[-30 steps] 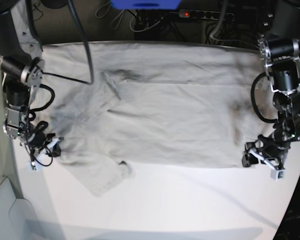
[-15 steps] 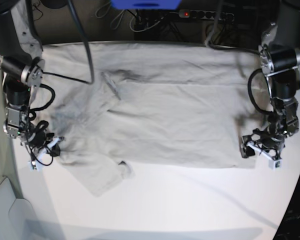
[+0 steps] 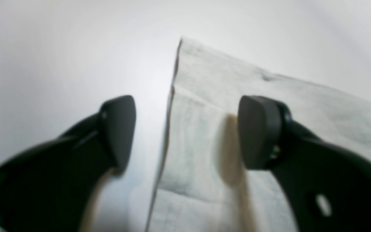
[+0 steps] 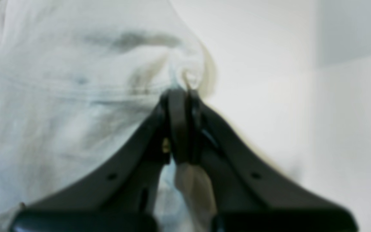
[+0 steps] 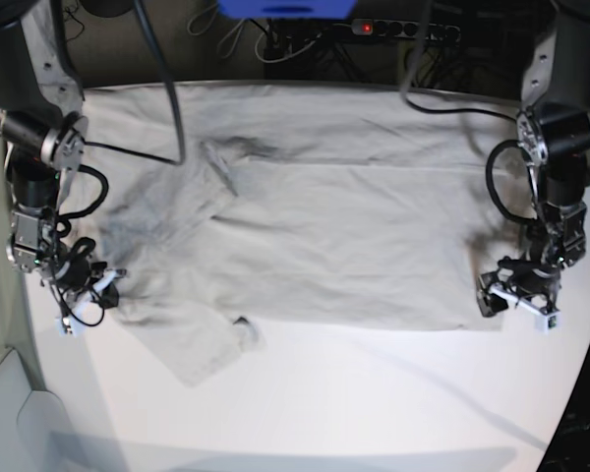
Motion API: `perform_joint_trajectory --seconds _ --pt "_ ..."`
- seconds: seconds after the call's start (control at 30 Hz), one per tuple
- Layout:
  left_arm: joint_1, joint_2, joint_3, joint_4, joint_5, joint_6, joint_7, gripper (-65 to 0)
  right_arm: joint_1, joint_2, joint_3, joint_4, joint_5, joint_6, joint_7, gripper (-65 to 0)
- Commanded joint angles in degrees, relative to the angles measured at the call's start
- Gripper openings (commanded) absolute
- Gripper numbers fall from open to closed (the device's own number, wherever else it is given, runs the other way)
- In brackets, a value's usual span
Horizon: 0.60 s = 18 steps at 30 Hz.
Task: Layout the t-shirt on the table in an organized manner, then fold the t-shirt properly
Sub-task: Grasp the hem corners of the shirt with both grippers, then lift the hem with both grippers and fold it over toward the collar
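One white table (image 5: 374,413) with a curved far edge fills my base view; dark floor, cables and a power strip (image 5: 403,29) lie beyond at twelve o'clock. One t-shirt (image 5: 334,226) lies spread across it. I have two claws: my left claw (image 5: 516,300), at four o'clock, stands wide astride the shirt's edge; my right claw (image 5: 84,295), at eight o'clock, pinches a fold of cloth.

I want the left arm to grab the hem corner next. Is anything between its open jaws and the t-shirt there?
Nothing visible is. The left gripper is open and straddles the edge of the t-shirt: one jaw over the cloth, the other over the bare table. Nothing else lies between or around the jaws in the left wrist view.
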Motion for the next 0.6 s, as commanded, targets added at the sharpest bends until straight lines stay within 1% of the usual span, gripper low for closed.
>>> perform_joint_trajectory --seconds 0.0,0.1,0.13,0.2,0.23,0.27,0.3,0.37,0.47,0.53,0.57 --pt "-1.55 -0.55 1.28 0.39 -0.07 -0.13 0.08 -23.8 0.79 0.66 -0.06 0.33 -1.37 -0.03 -2.20 -65.0" --pt "-1.38 -0.37 5.77 0.30 -0.42 -0.13 0.08 -41.2 0.79 0.66 -0.06 0.33 -1.37 -0.03 -2.20 -65.0" --pt "-1.38 -0.37 6.47 0.30 -0.60 -0.13 0.08 -46.5 0.79 0.66 -0.06 0.33 -1.37 -0.03 -2.20 -65.0" --pt "-1.38 0.42 7.35 0.21 -0.42 -0.13 0.17 -60.4 0.79 0.66 -0.06 0.33 -1.37 -0.03 -2.29 -65.0" --pt "-1.38 0.59 7.35 0.21 -0.16 -0.13 0.17 -65.0 0.79 0.66 -0.06 0.33 -1.37 -0.03 -2.29 -65.0" --pt "-1.38 0.59 7.44 0.21 -0.16 -0.13 0.17 -65.0 0.79 0.66 -0.06 0.33 -1.37 -0.03 -2.29 -65.0" --pt "-1.38 0.59 7.53 0.21 -0.16 -0.13 0.34 -63.4 0.79 0.66 -0.06 0.42 -1.37 -0.03 -2.29 -65.0" --pt "-1.38 0.50 7.35 0.91 -0.60 -0.40 2.10 -65.0 0.87 0.66 -0.06 0.50 -1.37 -0.03 -2.29 -65.0" --pt "-1.82 0.42 5.59 1.53 -0.69 -0.84 2.89 -64.6 1.22 0.66 0.03 0.59 -1.37 -0.03 -2.03 -65.0" --pt "-2.08 0.50 4.27 5.49 -0.69 -0.84 3.60 -64.6 1.22 0.57 0.29 2.35 -1.28 -0.03 -2.03 -65.0" --pt "-1.55 0.50 3.75 7.77 -0.69 -0.84 4.92 -64.6 0.87 0.57 0.38 4.46 -1.11 -0.03 -2.03 -65.0"
